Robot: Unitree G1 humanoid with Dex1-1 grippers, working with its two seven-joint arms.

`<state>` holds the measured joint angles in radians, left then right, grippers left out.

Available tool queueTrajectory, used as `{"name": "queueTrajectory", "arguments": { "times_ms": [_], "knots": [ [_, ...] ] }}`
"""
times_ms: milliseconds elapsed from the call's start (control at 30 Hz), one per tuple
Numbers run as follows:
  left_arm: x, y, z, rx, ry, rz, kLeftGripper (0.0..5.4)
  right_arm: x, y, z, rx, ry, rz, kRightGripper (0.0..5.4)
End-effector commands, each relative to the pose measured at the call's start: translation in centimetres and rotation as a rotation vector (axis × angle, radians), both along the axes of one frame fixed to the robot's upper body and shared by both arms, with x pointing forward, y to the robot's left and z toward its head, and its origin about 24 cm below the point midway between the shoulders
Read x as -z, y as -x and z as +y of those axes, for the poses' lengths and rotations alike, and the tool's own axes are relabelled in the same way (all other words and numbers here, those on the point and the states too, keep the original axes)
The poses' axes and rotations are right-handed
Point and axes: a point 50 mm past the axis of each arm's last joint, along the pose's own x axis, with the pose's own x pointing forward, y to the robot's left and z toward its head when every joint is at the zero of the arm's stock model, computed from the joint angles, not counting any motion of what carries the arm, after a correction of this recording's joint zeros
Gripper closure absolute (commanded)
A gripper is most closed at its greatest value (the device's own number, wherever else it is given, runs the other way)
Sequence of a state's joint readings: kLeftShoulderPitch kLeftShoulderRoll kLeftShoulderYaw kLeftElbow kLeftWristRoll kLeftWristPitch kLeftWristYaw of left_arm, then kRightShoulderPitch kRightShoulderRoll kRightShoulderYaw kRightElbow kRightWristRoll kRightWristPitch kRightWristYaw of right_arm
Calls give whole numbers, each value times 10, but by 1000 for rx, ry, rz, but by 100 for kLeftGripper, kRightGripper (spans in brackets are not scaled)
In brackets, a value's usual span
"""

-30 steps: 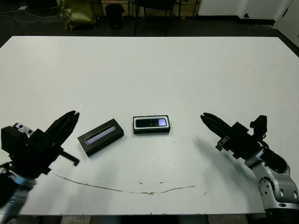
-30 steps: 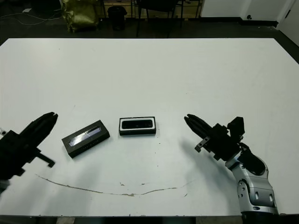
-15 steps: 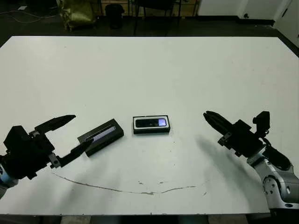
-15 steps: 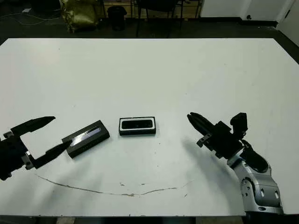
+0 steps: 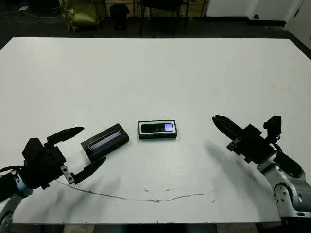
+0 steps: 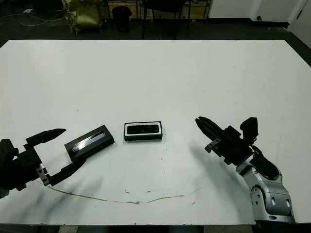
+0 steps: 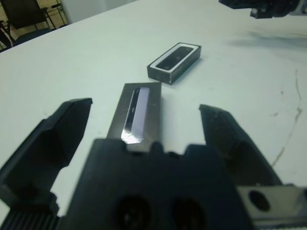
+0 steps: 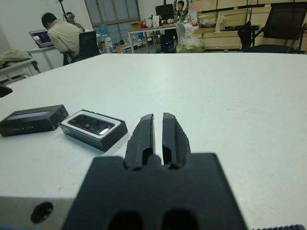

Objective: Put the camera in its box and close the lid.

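I see the lid [image 5: 104,142] lying flat on the table [image 5: 160,73], just left of the table's middle and toward the near edge, skewed so its long grey panel runs diagonally. My left gripper [image 5: 81,150] is wide open and sits right at the lid's near-left end: in the head view one finger tip is level with the lid's far side, the other just off its near corner. The left wrist view shows the lid lined up in the gap between the two fingers [image 7: 57,139], its near end close to the gripper body. I can't confirm contact from these views.

The box [image 5: 157,129] is beside the lid on its right, a small gap between them, long side roughly parallel to the near edge. The camera [image 5: 157,128] is lying flat inside the box, white lining visible around it, and the box is uncovered.

My right gripper [image 5: 219,122] is closed on nothing, fingers pressed together with only a thin slit between them in the wrist view. It hovers well to the right of the box, tips pointing toward it.

People are sitting at desks beyond the far edge.
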<state>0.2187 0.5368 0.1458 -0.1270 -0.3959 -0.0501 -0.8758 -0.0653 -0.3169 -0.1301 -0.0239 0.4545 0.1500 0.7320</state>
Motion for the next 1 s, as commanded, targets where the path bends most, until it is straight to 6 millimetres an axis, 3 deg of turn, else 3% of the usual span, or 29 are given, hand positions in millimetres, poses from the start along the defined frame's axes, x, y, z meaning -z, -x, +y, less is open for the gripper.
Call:
{"name": "queueTrajectory", "arguments": {
  "times_ms": [33, 433, 1000],
  "knots": [
    [11, -2, 2, -8, 10, 34, 1, 7, 4, -4, 9, 7, 42, 540],
    [23, -7, 7, -52, -30, 68, 1, 11, 6, -3, -8, -8, 71, 540],
    [22, -12, 8, 23, -58, 85, 1, 11, 8, 1, 5, -13, 85, 540]
  ]
}}
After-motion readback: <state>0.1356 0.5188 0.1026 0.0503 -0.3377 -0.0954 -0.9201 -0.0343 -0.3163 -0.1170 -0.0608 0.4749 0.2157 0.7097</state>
